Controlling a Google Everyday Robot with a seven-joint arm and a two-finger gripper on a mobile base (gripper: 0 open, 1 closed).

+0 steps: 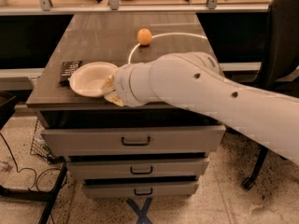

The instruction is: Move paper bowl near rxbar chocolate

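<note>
Paper bowl: front-left part of tabletop, close to the front edge, open side up, slightly tilted. Its left rim meets the right edge of the rxbar chocolate; contact or mere overlap not clear.

Rxbar chocolate: flat, black wrapper, long side running front to back, near the tabletop's left edge.

Gripper: at the bowl's right rim. Yellowish jaws sit one over and one under the rim, opening. The thick white arm reaches in from the right, covers the front-right of the tabletop and hides most of the gripper body.

Orange ball: further back, near centre, well apart from the bowl. A thin white arc curves on the surface beside it.

Below the tabletop: three drawers with handles. Dark chair to the right. Blue tape cross on the floor in front.
</note>
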